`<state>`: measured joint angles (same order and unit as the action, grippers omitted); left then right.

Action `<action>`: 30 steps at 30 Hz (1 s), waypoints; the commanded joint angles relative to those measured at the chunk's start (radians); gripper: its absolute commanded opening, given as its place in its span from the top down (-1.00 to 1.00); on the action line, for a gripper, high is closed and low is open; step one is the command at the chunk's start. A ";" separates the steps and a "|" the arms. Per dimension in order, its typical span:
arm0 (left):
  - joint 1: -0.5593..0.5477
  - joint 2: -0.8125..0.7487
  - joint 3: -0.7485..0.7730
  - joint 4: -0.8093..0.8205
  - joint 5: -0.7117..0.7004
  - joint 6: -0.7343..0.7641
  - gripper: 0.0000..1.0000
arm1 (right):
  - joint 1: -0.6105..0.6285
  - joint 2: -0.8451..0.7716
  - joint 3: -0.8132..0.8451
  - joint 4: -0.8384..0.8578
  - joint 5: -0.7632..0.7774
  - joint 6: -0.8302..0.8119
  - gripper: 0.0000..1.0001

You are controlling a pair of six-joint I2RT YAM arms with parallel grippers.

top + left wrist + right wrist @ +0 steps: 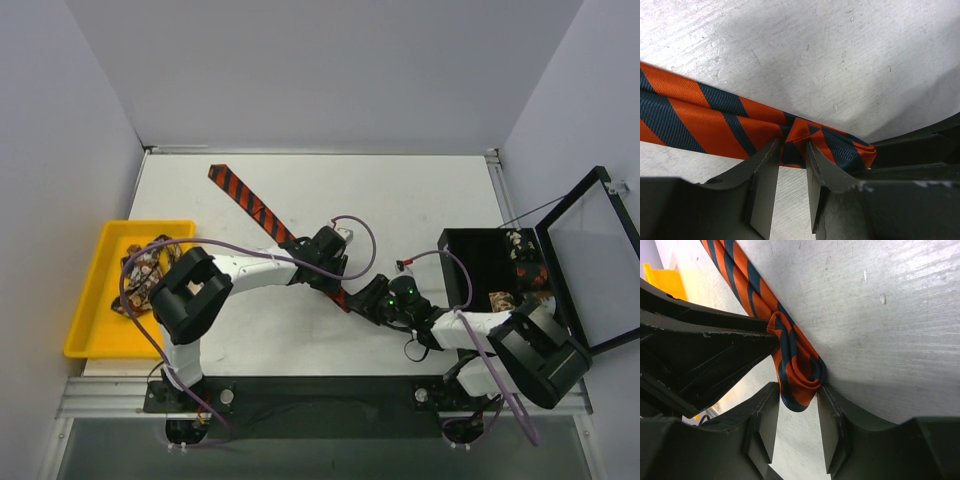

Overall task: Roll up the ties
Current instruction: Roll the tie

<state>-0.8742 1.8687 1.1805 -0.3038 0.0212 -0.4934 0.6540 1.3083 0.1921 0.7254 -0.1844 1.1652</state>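
Observation:
A red-orange and black striped tie (250, 203) lies diagonally across the white table. Its near end is wound into a small roll (799, 374) between the two grippers. My left gripper (338, 280) (791, 147) is pinched on the folded fabric just behind the roll. My right gripper (360, 298) (796, 388) has the roll between its fingertips, and both pads touch its sides. The left gripper's black fingers (705, 355) crowd the roll from the left in the right wrist view. More patterned ties (143, 272) lie in a heap at the far left.
The patterned ties lie in a yellow tray (85, 300) at the left table edge. A black box (470, 245) holding rolled ties (520, 258) stands at the right, its glazed lid (590, 255) swung open. Purple cables (355, 225) loop over both arms.

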 commanded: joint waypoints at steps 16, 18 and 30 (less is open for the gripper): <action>-0.002 0.015 0.048 -0.011 0.049 -0.085 0.22 | -0.093 -0.069 0.157 -0.459 -0.058 -0.223 1.00; 0.003 -0.019 0.062 0.002 0.039 -0.089 0.13 | -0.114 -0.061 0.234 -0.669 -0.081 -0.351 1.00; 0.155 -0.115 0.077 -0.031 0.049 -0.094 0.01 | -0.301 0.097 0.659 -1.343 -0.130 -0.777 1.00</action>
<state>-0.7788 1.8065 1.2381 -0.3183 0.0628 -0.5770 0.3946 1.3739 0.7677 -0.3210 -0.3149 0.5350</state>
